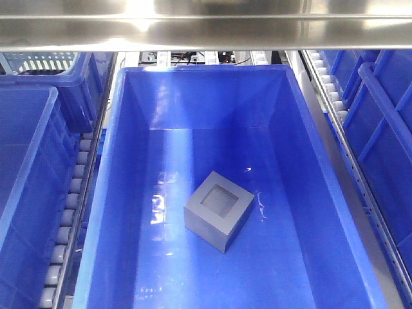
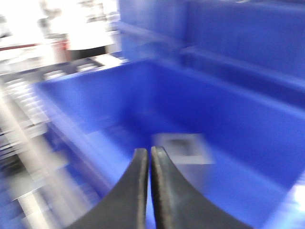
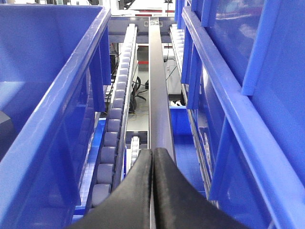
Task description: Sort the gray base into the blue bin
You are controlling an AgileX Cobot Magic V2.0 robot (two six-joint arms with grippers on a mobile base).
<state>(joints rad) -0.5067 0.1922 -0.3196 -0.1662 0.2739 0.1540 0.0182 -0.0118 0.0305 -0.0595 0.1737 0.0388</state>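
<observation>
In one blue bin [image 1: 129,193], one gray base [image 1: 219,210]

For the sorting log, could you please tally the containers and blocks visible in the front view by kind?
Blue bins: 5, counting the blue bin holding the block
Pale-blue slotted baskets: 1
Gray blocks: 1, the gray base
Total: 7

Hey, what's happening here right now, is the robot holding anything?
No. The gray base lies on the floor of the blue bin, recess facing up, touched by nothing. The left gripper is shut and empty above the bin. The right gripper is shut too, over the roller track beside it.
</observation>
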